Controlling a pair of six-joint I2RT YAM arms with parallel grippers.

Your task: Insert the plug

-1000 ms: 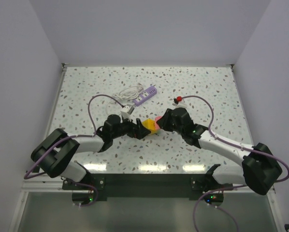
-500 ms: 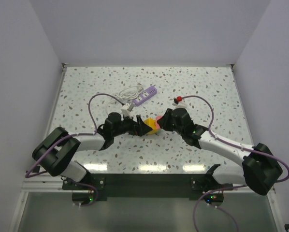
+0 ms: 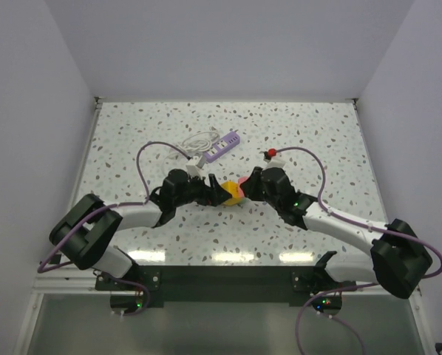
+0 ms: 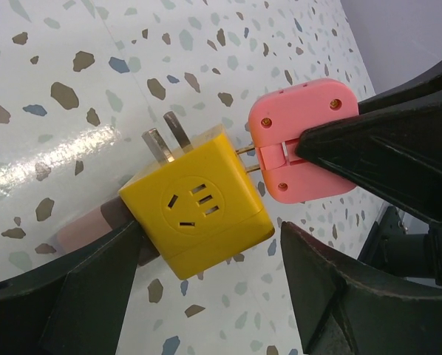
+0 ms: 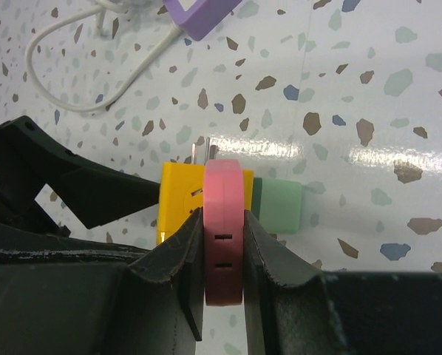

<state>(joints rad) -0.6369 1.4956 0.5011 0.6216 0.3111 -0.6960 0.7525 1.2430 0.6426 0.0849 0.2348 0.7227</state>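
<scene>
- Both arms reach inward and meet low over the middle of the worktop (image 3: 317, 133).
- The left tool (image 4: 206, 231) is closing around the yellow adapter (image 4: 195, 214); the right tool (image 5: 222, 218) pinches the pink plug (image 4: 302, 140).
- The plug's prongs meet the adapter's side, part of them still showing.
- Since a second ago, the left arm has edged slightly rightward.

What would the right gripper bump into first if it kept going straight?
Most likely the yellow cube between the left gripper's jaws; the right gripper's pink plug already has prongs at its side.
</scene>
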